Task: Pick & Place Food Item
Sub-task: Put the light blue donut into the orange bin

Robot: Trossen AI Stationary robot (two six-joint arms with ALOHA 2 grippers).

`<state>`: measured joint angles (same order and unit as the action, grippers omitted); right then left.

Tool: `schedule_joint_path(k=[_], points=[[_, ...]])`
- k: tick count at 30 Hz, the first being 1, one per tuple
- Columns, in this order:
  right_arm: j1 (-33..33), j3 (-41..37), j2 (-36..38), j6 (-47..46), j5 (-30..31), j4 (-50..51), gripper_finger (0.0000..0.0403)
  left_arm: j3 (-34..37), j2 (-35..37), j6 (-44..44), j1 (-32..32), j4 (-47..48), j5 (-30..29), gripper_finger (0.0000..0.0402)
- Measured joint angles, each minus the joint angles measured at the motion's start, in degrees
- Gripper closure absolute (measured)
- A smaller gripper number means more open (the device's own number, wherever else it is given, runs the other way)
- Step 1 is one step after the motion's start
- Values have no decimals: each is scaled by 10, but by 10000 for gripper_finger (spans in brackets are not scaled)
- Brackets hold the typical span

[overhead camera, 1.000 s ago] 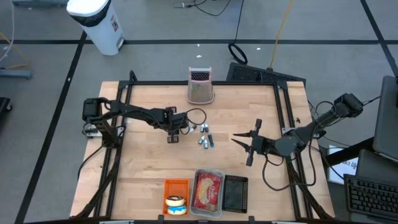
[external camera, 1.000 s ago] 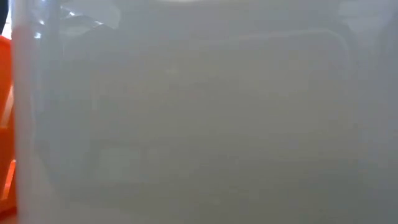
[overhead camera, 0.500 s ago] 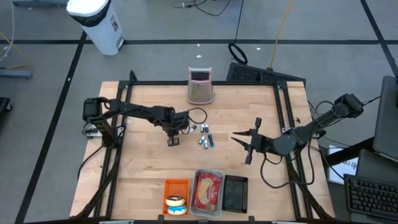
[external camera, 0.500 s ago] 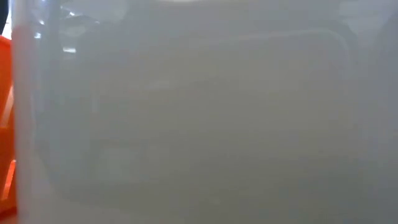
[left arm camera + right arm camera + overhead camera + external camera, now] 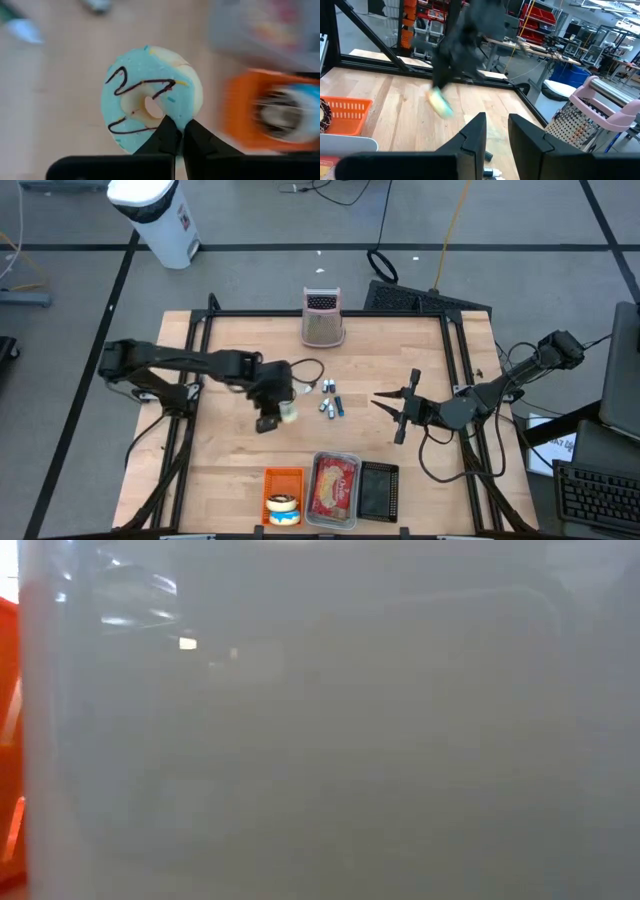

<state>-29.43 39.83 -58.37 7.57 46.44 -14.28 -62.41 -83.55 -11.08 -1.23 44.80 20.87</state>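
Observation:
A light-blue iced donut (image 5: 131, 82) with dark drizzle hangs over the table's middle left (image 5: 288, 412), with my left gripper (image 5: 177, 127) (image 5: 272, 420) shut on it. The right wrist view shows the donut (image 5: 441, 106) under the blurred left arm, clear of the wood. An orange basket (image 5: 283, 492) at the near edge holds another ringed item (image 5: 283, 503). My right gripper (image 5: 388, 420) (image 5: 497, 131) waits open at mid-right, level, with nothing between its fingers. My left gripper pinches the donut's ring on the side nearest the wrist (image 5: 181, 111), between the hole and the outer edge, with the two fingertips (image 5: 167, 134) close together. The fingers slant down from the table's left. The donut is lifted clear of the table, its iced face toward the wrist camera.
Beside the orange basket stand a clear tray with a food packet (image 5: 335, 488) and a black tray (image 5: 378, 490). Small battery-like items (image 5: 330, 402) lie mid-table, and a pink grater (image 5: 323, 320) stands at the far edge. A cloudy container wall (image 5: 320, 740) fills the low view.
My left gripper has risen from the table and drawn toward the near edge, tipping as it rose. The donut has come up with it and now hangs clear of the wood.

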Motion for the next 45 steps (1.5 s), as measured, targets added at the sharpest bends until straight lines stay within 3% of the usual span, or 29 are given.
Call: schedule_joint_path(k=[4,8,19,27,40,45], points=[[0,0,0,0,0,0,332,0,55,-72,47,-3,62,385],[0,0,0,-6,0,-1,332,-1,74,-136,108,-27,79,393],[-3,0,0,-23,-2,-1,332,-1,6,-241,242,-185,65,395],[-3,0,0,-24,-2,-1,332,-1,-61,-262,285,-203,10,392],[-3,0,0,-24,-2,0,332,0,-136,-239,291,-204,18,395],[-3,0,0,-24,-2,0,332,0,-149,-229,290,-209,20,375]])
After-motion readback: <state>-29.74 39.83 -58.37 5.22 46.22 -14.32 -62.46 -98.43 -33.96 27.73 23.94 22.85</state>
